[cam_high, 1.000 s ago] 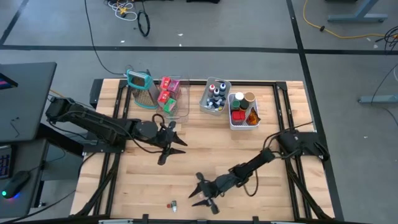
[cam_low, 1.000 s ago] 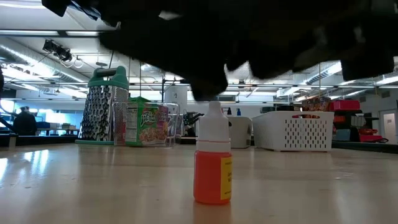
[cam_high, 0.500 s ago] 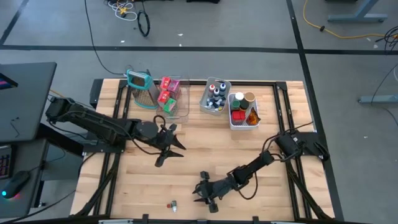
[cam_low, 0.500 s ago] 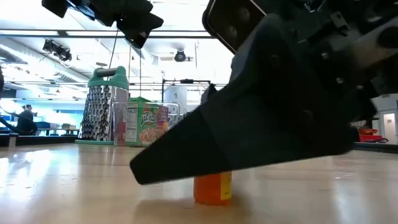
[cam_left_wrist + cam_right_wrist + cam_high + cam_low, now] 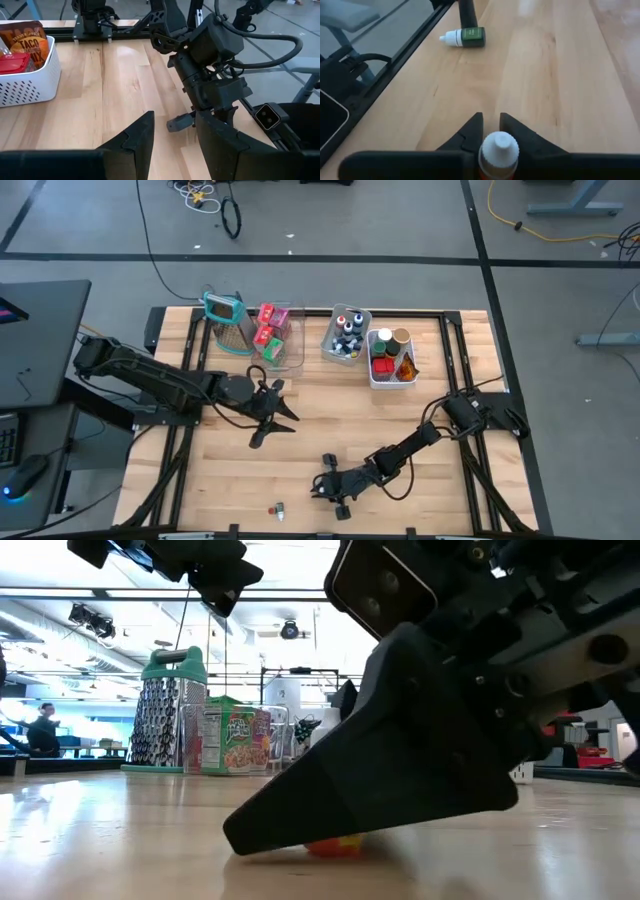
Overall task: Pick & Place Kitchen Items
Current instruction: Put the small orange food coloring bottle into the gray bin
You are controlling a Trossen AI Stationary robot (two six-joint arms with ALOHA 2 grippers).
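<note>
Right gripper low at the table's front edge, fingers clamped on the orange dropper bottle; left gripper hangs open mid-table; green bottle lies nearby.

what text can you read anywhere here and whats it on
"TACO": on the brown packet in the white basket; the smaller line above it is too blurred to read.
Green box beside the grater: print too blurred to read.
Green bottle lying on the table: no readable label.
Orange bottle in the right claw: label hidden.
</note>
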